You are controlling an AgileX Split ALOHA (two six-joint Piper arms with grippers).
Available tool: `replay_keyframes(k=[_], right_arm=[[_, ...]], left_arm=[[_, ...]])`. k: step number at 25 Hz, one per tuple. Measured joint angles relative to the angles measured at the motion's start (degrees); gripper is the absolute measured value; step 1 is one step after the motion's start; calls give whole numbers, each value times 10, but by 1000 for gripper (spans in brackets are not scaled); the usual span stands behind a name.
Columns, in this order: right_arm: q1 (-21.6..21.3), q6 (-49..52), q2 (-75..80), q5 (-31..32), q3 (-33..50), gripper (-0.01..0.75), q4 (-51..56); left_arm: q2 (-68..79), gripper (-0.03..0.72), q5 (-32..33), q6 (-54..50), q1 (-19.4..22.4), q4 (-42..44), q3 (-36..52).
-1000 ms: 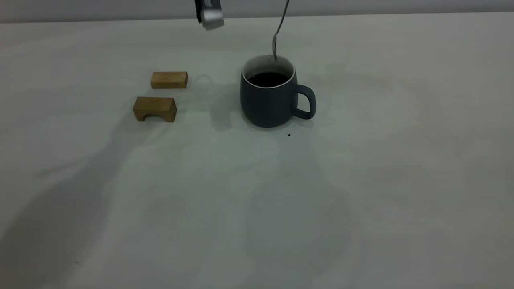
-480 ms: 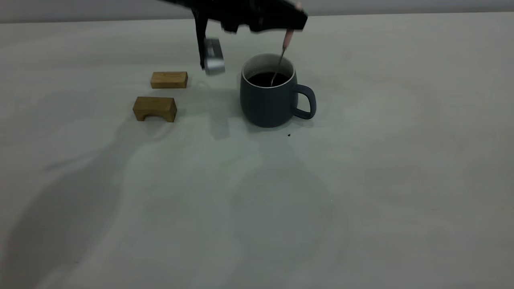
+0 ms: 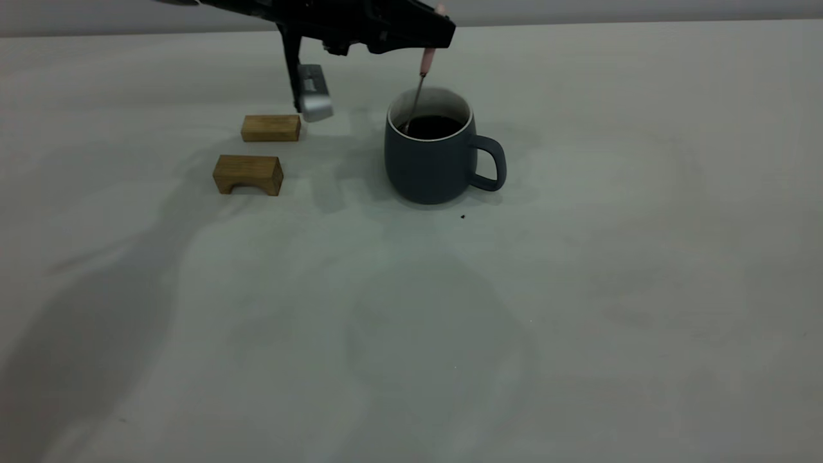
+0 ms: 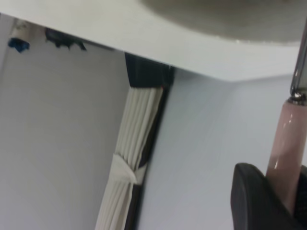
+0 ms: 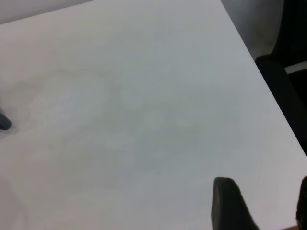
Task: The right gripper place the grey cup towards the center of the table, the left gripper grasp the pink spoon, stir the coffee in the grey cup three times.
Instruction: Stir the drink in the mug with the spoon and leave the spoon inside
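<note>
Pink spoon (image 3: 421, 83) (pinched in left gripper (image 3: 436, 40)) now farther left in grey cup (image 3: 437, 161).

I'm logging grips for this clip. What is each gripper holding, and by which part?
The left gripper holds the pink spoon by the top of its handle. The right gripper holds nothing.

spoon (image 3: 419, 90) in cup (image 3: 437, 161) — blocks (image 3: 271, 128) leftward
</note>
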Motion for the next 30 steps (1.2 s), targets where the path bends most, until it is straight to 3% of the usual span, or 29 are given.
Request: replay_keyframes(k=[4,7,17,24,30], right_arm=[[0,0,0,0,0,381,0],[0,0,0,0,0,381,0],[0,0,0,0,0,381,0],[0,0,0,0,0,381,0],[0,0,0,0,0,381,0]], left_arm=[[18,170,-4,92,-15,-71,0],[23,170,0,130,-26,-78,0],[24,170,93,61,-24,2,0],[24,170,82,40,19,37,0],[24,170,33,66,7,-16,0]])
